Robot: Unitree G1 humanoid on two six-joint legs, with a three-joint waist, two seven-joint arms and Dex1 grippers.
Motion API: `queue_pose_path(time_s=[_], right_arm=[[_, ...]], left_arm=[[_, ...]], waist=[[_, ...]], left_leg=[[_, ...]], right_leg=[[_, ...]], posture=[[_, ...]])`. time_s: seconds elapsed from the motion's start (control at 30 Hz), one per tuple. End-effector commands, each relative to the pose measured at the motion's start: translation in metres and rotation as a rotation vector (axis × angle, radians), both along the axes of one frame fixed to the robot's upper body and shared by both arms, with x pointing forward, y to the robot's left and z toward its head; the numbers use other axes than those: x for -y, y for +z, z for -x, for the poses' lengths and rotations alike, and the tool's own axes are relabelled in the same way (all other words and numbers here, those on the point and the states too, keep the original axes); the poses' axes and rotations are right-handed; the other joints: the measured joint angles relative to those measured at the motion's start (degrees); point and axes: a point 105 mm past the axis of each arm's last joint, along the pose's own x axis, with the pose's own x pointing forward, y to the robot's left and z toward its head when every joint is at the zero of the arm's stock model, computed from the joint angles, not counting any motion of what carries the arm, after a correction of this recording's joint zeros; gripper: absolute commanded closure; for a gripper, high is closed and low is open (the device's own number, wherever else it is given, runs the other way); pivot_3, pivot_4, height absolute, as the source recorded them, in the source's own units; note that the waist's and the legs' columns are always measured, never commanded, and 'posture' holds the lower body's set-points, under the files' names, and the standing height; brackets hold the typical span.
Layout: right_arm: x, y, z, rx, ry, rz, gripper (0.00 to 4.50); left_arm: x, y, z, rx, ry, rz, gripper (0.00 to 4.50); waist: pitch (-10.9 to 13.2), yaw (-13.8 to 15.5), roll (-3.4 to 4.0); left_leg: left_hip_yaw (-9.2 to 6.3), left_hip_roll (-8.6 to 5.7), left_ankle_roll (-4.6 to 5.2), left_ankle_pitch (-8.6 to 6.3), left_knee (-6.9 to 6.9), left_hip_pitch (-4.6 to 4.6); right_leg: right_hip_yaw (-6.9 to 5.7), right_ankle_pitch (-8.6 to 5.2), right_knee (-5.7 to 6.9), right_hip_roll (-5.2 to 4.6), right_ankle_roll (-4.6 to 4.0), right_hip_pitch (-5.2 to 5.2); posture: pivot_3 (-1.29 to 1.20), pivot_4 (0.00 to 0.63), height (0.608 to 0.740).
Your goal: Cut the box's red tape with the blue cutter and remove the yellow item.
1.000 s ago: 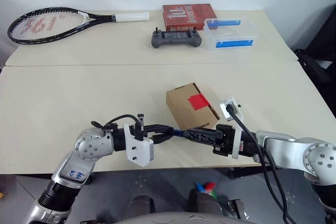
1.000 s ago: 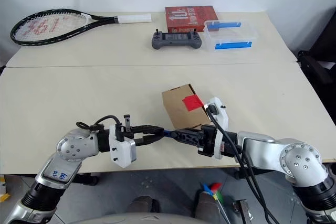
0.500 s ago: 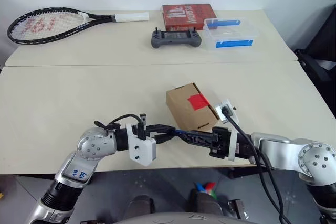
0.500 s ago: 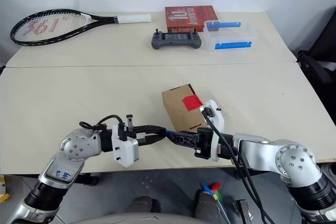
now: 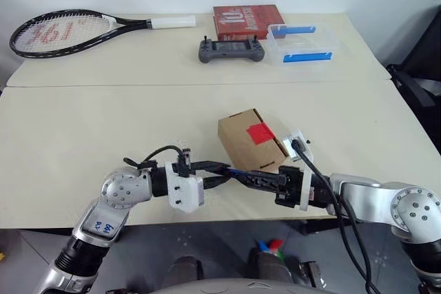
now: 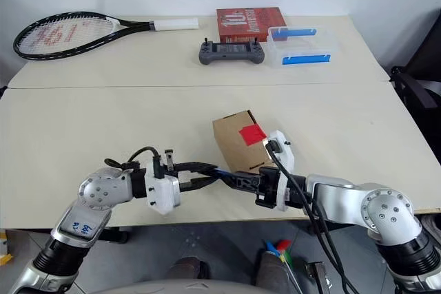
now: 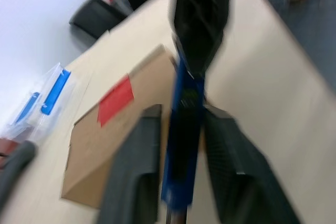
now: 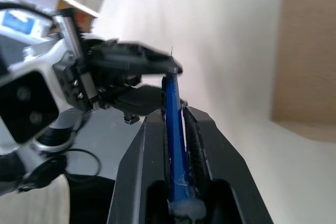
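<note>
The brown box (image 5: 249,144) lies near the table's front edge, its red tape (image 5: 261,132) facing up. Just in front of it the blue cutter (image 5: 236,172) hangs level above the table between my two grippers, which point at each other. My right gripper (image 5: 249,177) is shut on the cutter (image 8: 173,129), its fingers (image 8: 197,145) pressed against both sides. My left gripper (image 5: 219,173) is open around the cutter's other end (image 7: 181,129), with a gap between each finger (image 7: 139,156) and the blue shaft. The yellow item is hidden.
At the far side lie a tennis racket (image 5: 69,32), a grey controller (image 5: 231,50), a red printed box (image 5: 247,20) and a clear container with blue clips (image 5: 303,43). Both grippers hover at the table's front edge (image 5: 227,222).
My right gripper has shut on the blue cutter. My left gripper's fingers have parted from it and its wrist has rolled. Box unmoved.
</note>
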Motion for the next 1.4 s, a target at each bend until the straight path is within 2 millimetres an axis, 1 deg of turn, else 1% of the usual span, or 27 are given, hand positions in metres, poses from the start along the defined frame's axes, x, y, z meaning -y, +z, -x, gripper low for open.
queue_pose_path(time_s=[0.03,0.1,0.2,0.27,0.33,0.37,0.47,0.53,0.57,0.63,0.73,0.8,0.87,0.97,1.0,1.1,1.17,1.3,1.4], right_arm=[[0.017,0.019,0.031,0.084,0.139,0.008,4.34],[0.027,0.020,0.042,0.084,0.171,0.039,4.34],[0.052,0.028,0.053,0.092,0.147,0.075,4.34],[0.072,0.032,0.051,0.107,0.066,0.127,4.34],[0.095,0.034,0.048,0.132,-0.032,0.190,4.34],[0.106,0.035,0.047,0.142,-0.081,0.217,4.34],[0.132,0.036,0.044,0.177,-0.188,0.312,4.34],[0.150,0.041,0.041,0.208,-0.260,0.382,4.34],[0.156,0.044,0.040,0.226,-0.282,0.409,4.34],[0.161,0.050,0.037,0.255,-0.294,0.438,4.34],[0.158,0.069,0.025,0.341,-0.300,0.463,4.34],[0.148,0.087,0.005,0.407,-0.319,0.493,4.34],[0.141,0.097,-0.009,0.437,-0.345,0.513,4.34],[0.136,0.095,-0.024,0.407,-0.391,0.601,4.34],[0.131,0.096,-0.027,0.409,-0.385,0.614,4.34],[0.112,0.102,-0.037,0.435,-0.384,0.584,4.34],[0.106,0.101,-0.041,0.425,-0.381,0.595,4.34],[0.091,0.106,-0.052,0.433,-0.357,0.582,4.34],[0.085,0.106,-0.057,0.414,-0.327,0.602,4.34]], left_arm=[[-0.038,0.024,-0.005,-0.236,0.081,0.135,2.16],[-0.055,0.023,-0.009,-0.339,0.125,0.136,2.14],[-0.093,0.009,-0.016,-0.547,0.201,0.102,2.13],[-0.106,-0.001,-0.019,-0.631,0.220,0.105,2.13],[-0.112,-0.009,-0.023,-0.654,0.219,0.095,2.51],[-0.112,-0.011,-0.025,-0.674,0.213,0.101,2.71],[-0.103,-0.010,-0.031,-0.679,0.167,0.097,3.62],[-0.085,-0.007,-0.036,-0.689,0.096,0.085,4.13],[-0.076,-0.005,-0.038,-0.695,0.057,0.074,4.48],[-0.063,-0.003,-0.043,-0.690,0.016,0.055,4.50],[-0.032,0.008,-0.054,-0.658,-0.070,0.032,4.50],[-0.001,0.021,-0.072,-0.626,-0.084,0.031,4.50],[0.021,0.029,-0.085,-0.604,-0.080,0.027,4.50],[0.042,0.027,-0.092,-0.558,-0.094,-0.028,4.50],[0.047,0.025,-0.097,-0.552,-0.068,-0.040,4.50],[0.054,0.019,-0.106,-0.520,-0.012,-0.092,4.50],[0.055,0.016,-0.107,-0.520,0.001,-0.106,4.50],[0.052,0.008,-0.109,-0.523,0.045,-0.133,4.50],[0.053,0.007,-0.109,-0.523,0.051,-0.130,4.50]], waist=[[0.00,0.02,0.01],[0.00,0.03,0.00],[-0.01,0.06,-0.02],[0.00,0.36,0.00],[0.00,0.61,-0.02],[-0.01,0.72,-0.03],[-0.01,1.68,-0.08],[-0.02,1.89,-0.08],[-0.01,2.03,-0.08],[-0.02,1.84,-0.08],[-0.01,1.44,-0.08],[-0.01,1.23,-0.08],[0.03,1.07,-0.09],[0.03,0.84,-0.10],[0.04,0.72,-0.11],[0.06,0.09,-0.11],[0.09,-0.04,-0.14],[0.09,-0.02,-0.15],[0.09,0.11,-0.14]], left_leg=[[-0.07,0.00,0.00,0.00,0.00,-0.07],[-0.18,0.02,0.00,0.00,0.02,-0.17],[-0.19,0.01,0.00,0.00,0.08,-0.21],[-0.13,-0.02,0.02,-0.01,0.16,-0.26],[-0.15,-0.03,0.02,-0.04,0.15,-0.28],[-0.14,-0.03,0.02,-0.04,0.15,-0.28],[-0.12,-0.04,0.03,-0.04,0.16,-0.29],[-0.12,-0.05,0.03,-0.04,0.18,-0.30],[-0.12,-0.07,0.03,-0.04,0.18,-0.30],[-0.09,-0.08,0.03,-0.03,0.24,-0.30],[-0.07,-0.08,0.03,-0.03,0.23,-0.27],[-0.04,-0.08,0.03,-0.02,0.35,-0.28],[-0.05,-0.07,0.04,-0.02,0.62,-0.32],[-0.10,-0.05,0.04,-0.03,0.66,-0.39],[-0.08,-0.05,0.04,-0.04,0.66,-0.38],[-0.09,-0.05,0.06,-0.07,0.62,-0.54],[-0.11,-0.04,0.06,-0.07,0.62,-0.64],[-0.14,-0.03,0.05,-0.07,0.69,-0.68],[-0.14,-0.02,0.06,-0.07,0.77,-0.70]], right_leg=[[-0.03,0.00,0.01,0.00,0.00,-0.04],[-0.17,0.00,-0.01,0.01,0.00,-0.06],[-0.21,0.00,-0.04,0.01,0.00,-0.04],[-0.16,0.00,-0.11,0.01,0.00,-0.01],[-0.22,0.00,-0.10,0.02,0.00,-0.04],[-0.22,0.00,-0.11,0.02,0.00,-0.04],[-0.19,0.00,-0.13,0.03,0.00,-0.03],[-0.16,0.00,-0.13,0.02,0.00,-0.03],[-0.15,0.00,-0.11,0.02,0.00,-0.02],[-0.12,0.01,-0.10,0.02,0.01,-0.02],[-0.13,0.01,-0.07,0.02,0.02,-0.02],[-0.10,0.02,-0.05,0.03,0.03,-0.02],[-0.09,0.03,0.02,0.03,0.05,0.02],[-0.10,0.03,0.04,0.04,0.05,0.01],[-0.11,0.03,0.04,0.04,0.06,-0.01],[-0.17,0.05,-0.04,0.04,0.10,-0.12],[-0.20,0.06,-0.08,0.04,0.11,-0.19],[-0.25,0.06,-0.08,0.03,0.12,-0.19],[-0.24,0.07,-0.04,0.03,0.12,-0.19]], posture=[[0.00,0.150,0.740],[0.00,0.150,0.740],[0.00,0.150,0.740],[0.00,0.150,0.740],[0.00,0.150,0.740],[0.00,0.150,0.740],[0.00,0.150,0.740],[0.00,0.150,0.740],[0.00,0.150,0.740],[0.00,0.150,0.740],[0.00,0.150,0.740],[0.00,0.150,0.740],[0.00,0.150,0.740],[0.00,0.150,0.740],[0.00,0.150,0.740],[0.00,0.150,0.740],[0.00,0.150,0.740],[0.00,0.150,0.740],[0.00,0.150,0.740]])
